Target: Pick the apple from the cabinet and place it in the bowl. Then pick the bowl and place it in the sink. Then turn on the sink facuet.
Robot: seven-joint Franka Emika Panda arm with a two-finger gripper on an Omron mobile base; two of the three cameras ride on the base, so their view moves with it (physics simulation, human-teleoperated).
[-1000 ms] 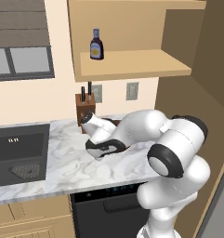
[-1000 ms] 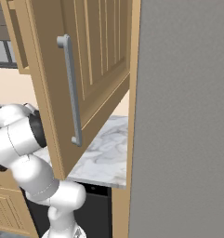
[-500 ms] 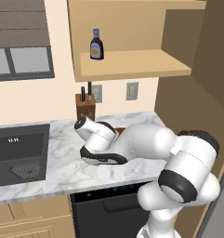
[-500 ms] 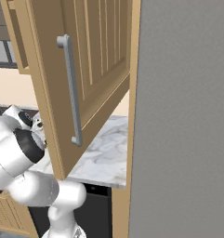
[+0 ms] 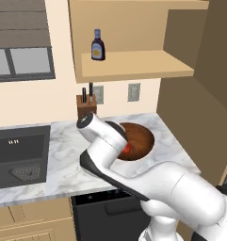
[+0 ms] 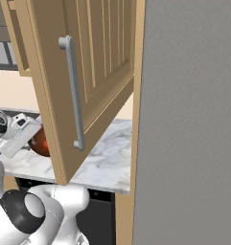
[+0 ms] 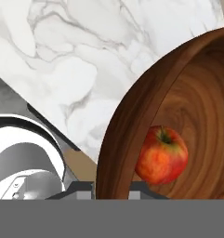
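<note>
Held above the marble counter (image 5: 63, 160) — bowl (image 7: 187, 107) with apple (image 7: 161, 155) resting inside, gripper (image 7: 111, 188) pinching the bowl's near rim, fingers pressed against the wall.

My white marble counter (image 5: 63, 160) has the wooden bowl (image 5: 138, 139) held above it near its right end and the knife block (image 5: 86, 105) against the wall; the sink (image 5: 18, 153) sits sunk at its left.

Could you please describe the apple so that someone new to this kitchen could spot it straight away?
Look at the marble counter between the dark sink and the side wall. Above it, to the right of the knife block, my gripper holds a wide wooden bowl. The apple lies inside: small, round, red with yellow blush.
</note>
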